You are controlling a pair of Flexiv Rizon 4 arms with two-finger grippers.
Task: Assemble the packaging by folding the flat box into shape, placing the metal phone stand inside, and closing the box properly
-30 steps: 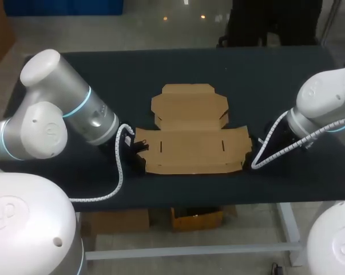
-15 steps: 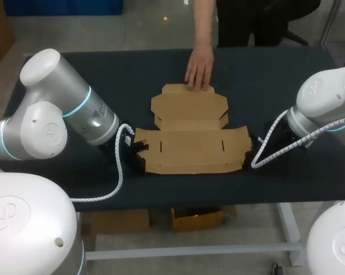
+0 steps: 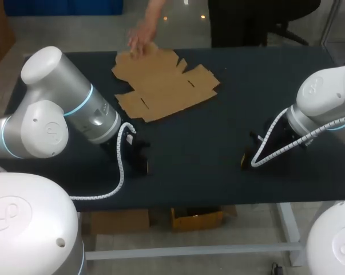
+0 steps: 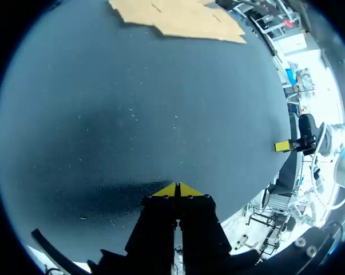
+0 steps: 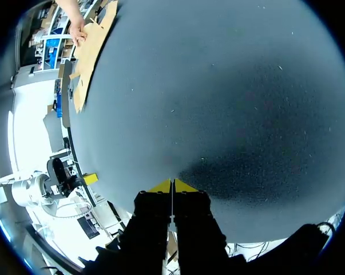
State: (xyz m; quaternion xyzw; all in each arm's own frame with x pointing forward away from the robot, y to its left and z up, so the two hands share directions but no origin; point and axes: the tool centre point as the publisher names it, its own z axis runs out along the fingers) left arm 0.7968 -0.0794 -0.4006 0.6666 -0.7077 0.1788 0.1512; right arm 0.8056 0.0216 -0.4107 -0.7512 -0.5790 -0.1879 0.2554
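Your flat box (image 3: 163, 85) lies unfolded on the far left part of the worktop (image 3: 229, 120). Its long axis slants from near-left to far-right, and the narrower flap end points toward the far edge, where a person's hand (image 3: 139, 40) touches its corner. The box sits well apart from both pincers: ahead of the left pincer (image 4: 177, 189), and far off to one side of the right pincer (image 5: 172, 184). Both pincers are clenched on nothing, yellow tips pressed together, low over bare worktop. Half a second ago the box lay square between the two pincers near the front edge, with the hand at its far flap — since then it has been dragged away and turned. Your arms have not shifted.
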